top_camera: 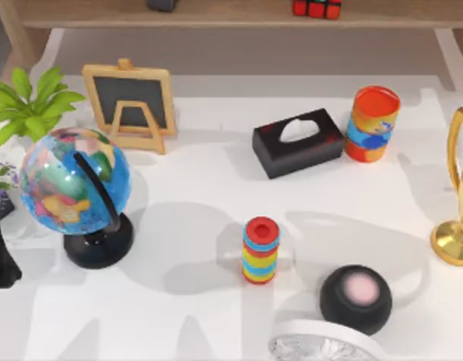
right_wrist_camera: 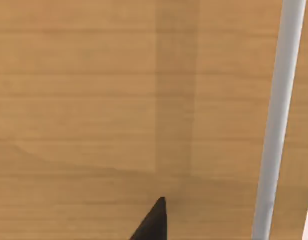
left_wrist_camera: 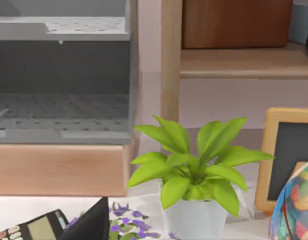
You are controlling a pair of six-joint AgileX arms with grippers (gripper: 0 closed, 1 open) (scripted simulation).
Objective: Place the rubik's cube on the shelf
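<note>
Rubik's cube (top_camera: pixel 317 8) sits on shelf (top_camera: pixel 216 16), behind tissue box (top_camera: pixel 298 142).

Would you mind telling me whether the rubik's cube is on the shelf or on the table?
On the shelf: in the top view the rubik's cube sits on the wooden shelf plank, above the white tabletop.

The white surface (top_camera: pixel 216 218) carries a globe (top_camera: pixel 74 180) on a black stand at the left, with a leafy potted plant (top_camera: pixel 24 105) behind it and a small framed chalkboard easel (top_camera: pixel 131 101) beside that. Near the middle lie a black tissue box (top_camera: pixel 297 141) and a striped cylinder (top_camera: pixel 260 250); a larger striped can (top_camera: pixel 373 122) stands just right of the box. A black sphere (top_camera: pixel 355 298) sits toward the front, a gold trophy (top_camera: pixel 457 192) at the right edge. On the shelf (top_camera: pixel 231 15) at the back rests the rubik's cube (top_camera: pixel 317 7) and a dark item, perhaps a box (top_camera: pixel 162 4).
</note>
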